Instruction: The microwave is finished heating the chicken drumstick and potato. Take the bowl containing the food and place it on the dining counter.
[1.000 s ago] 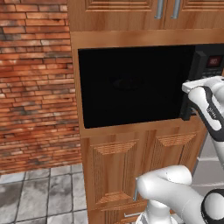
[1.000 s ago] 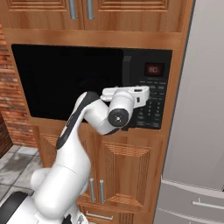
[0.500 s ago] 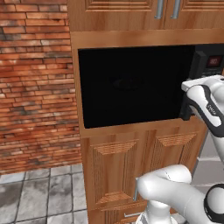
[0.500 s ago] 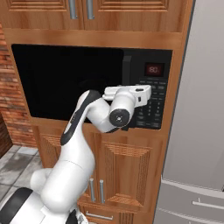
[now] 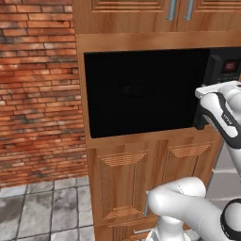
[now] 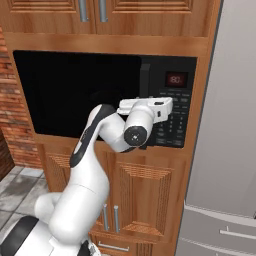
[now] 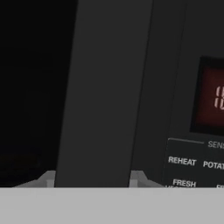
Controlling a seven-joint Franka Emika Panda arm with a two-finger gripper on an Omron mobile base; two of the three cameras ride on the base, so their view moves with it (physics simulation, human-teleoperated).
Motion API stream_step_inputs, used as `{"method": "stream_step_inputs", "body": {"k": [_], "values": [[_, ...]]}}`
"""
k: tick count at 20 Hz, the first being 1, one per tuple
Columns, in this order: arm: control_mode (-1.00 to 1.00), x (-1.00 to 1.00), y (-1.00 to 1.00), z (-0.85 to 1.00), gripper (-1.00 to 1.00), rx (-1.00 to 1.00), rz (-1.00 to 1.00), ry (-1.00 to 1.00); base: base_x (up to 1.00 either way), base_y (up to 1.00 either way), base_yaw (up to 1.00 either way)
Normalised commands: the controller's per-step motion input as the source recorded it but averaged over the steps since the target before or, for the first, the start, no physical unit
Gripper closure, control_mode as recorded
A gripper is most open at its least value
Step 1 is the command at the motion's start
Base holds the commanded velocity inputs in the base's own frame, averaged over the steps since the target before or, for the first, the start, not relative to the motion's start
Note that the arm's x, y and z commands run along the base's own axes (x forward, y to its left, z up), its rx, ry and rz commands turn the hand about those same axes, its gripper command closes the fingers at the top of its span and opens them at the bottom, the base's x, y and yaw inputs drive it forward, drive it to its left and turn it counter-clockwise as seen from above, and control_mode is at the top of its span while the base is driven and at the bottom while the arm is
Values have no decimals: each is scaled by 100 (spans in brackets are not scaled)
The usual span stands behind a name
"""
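You get flat, even rendered light in both base views, no glare; the hand view is dim and slightly soft.

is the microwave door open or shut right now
Shut: the microwave door sits flush in the cabinet, its handle between the pincer fingertips.

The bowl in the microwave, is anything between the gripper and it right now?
Yes. The microwave door is closed, its dark glass hiding the inside. The gripper sits at the black bar handle, one fingertip on each side of it, beside the keypad.
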Motion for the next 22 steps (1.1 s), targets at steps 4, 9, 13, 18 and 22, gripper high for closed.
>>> {"method": "stream_step_inputs", "body": {"k": [4,9,13,18,22], "values": [[-100,0,0,0,100,0,0,0,0,0,0],[-100,-42,0,0,100,0,0,0,0,0,0],[-100,-89,0,0,100,0,0,-3,0,0,0],[-100,-100,0,0,100,0,3,-2,0,0,0],[-100,-100,0,3,100,0,5,0,0,0,0]]}}
